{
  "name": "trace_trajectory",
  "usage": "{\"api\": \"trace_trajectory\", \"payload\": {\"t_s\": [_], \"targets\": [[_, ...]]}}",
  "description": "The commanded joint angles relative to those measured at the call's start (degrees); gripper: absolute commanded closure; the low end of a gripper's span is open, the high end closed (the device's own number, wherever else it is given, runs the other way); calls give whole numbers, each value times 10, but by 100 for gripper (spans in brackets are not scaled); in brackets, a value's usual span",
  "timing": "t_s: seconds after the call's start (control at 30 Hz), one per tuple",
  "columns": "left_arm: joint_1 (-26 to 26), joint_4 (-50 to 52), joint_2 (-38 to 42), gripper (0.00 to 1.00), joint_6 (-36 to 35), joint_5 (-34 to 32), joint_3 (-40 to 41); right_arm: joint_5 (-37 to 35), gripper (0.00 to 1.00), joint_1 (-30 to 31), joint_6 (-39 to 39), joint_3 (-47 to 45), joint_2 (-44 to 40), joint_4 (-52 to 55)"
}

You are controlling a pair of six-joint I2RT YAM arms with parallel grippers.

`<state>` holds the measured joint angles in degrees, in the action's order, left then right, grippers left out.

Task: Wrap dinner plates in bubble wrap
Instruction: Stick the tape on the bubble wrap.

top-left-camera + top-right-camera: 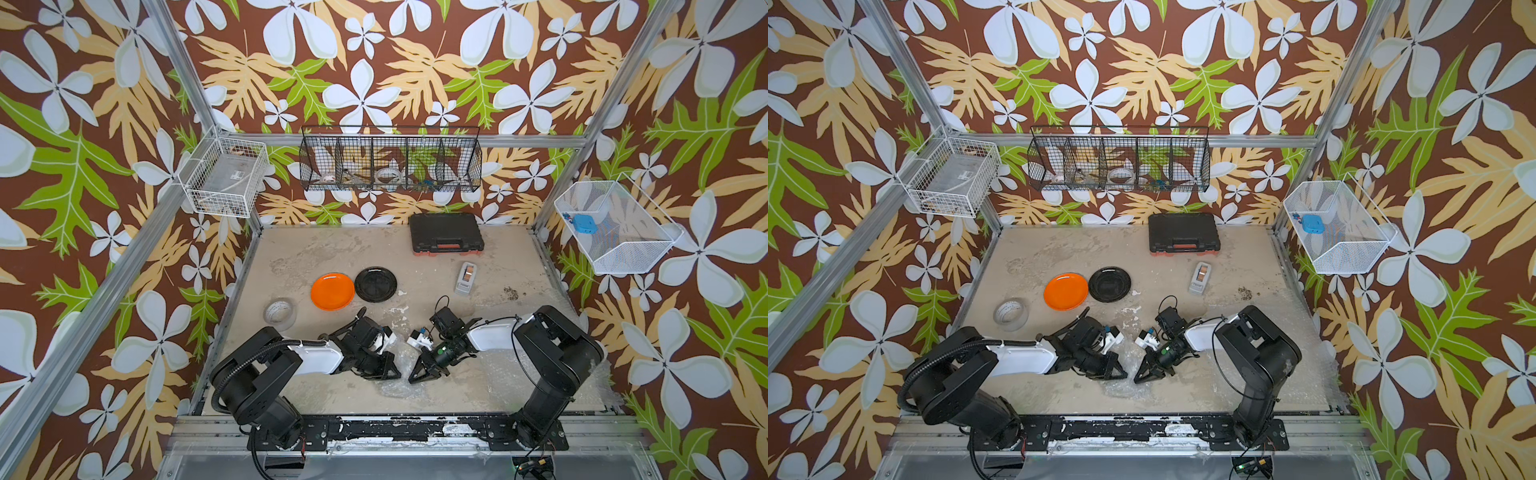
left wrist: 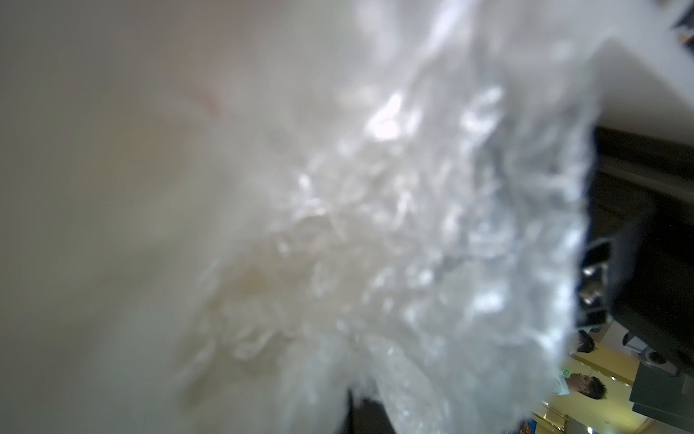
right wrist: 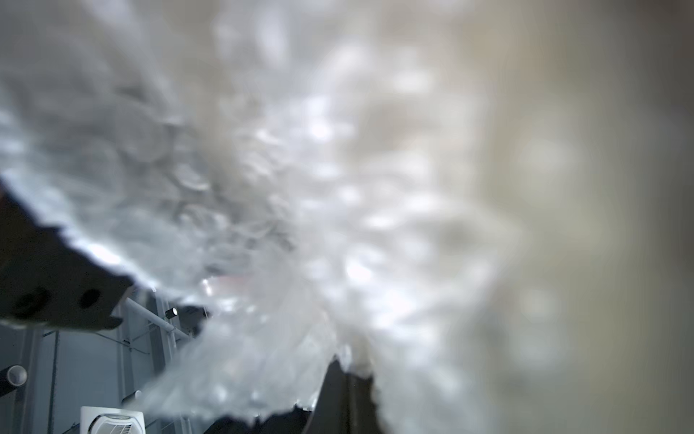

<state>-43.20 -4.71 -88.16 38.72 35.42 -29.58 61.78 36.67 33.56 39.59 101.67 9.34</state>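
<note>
Bubble wrap (image 1: 400, 387) is lying crumpled near the front of the table (image 1: 332, 386), with the left gripper (image 1: 388, 370) and right gripper (image 1: 419, 374) both pinching it tight. Well behind, the orange plate (image 1: 332, 291) and black plate (image 1: 375, 284) are sitting bare. Any opposing pull is likely risking a tear or a slipped grip.

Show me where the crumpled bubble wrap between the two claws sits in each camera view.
Top view: bubble wrap low centre, gripped by left claw and right claw.
Top view: bubble wrap low, just left of centre.
Left wrist: blurred, fills the middle.
Right wrist: blurred, fills most of it.
Shared landmark: orange plate, behind the wrap in both top views; in neither wrist view.
</note>
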Motion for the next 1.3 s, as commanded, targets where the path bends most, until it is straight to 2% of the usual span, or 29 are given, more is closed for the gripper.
{"api": "trace_trajectory", "payload": {"t_s": [0.0,0.27,0.43,0.6,0.7,0.87,1.0,1.1,1.27], "targets": [[0,145,19,91,-11,-79,-12,-11,100,0,-4,-3,8,-5],[1,223,82,83,-17,-83,-79,-11,100,0,-5,-2,13,-5],[-2,157,87,79,8,-17,-84,-9,100,1,-5,1,16,-5],[-13,134,58,76,-9,-1,-85,-8,100,1,-4,1,14,-4],[-23,90,36,73,-2,32,-83,-9,100,0,-5,0,15,-2],[-32,41,-1,72,12,51,-82,-11,100,0,-4,0,16,-3],[-34,41,-14,63,14,26,-85,-11,100,1,-6,0,16,1],[-37,73,-24,61,0,-14,-100,-11,100,0,-6,0,17,1],[-65,143,-45,60,2,-130,-138,-14,100,1,-3,-1,14,1]]}}
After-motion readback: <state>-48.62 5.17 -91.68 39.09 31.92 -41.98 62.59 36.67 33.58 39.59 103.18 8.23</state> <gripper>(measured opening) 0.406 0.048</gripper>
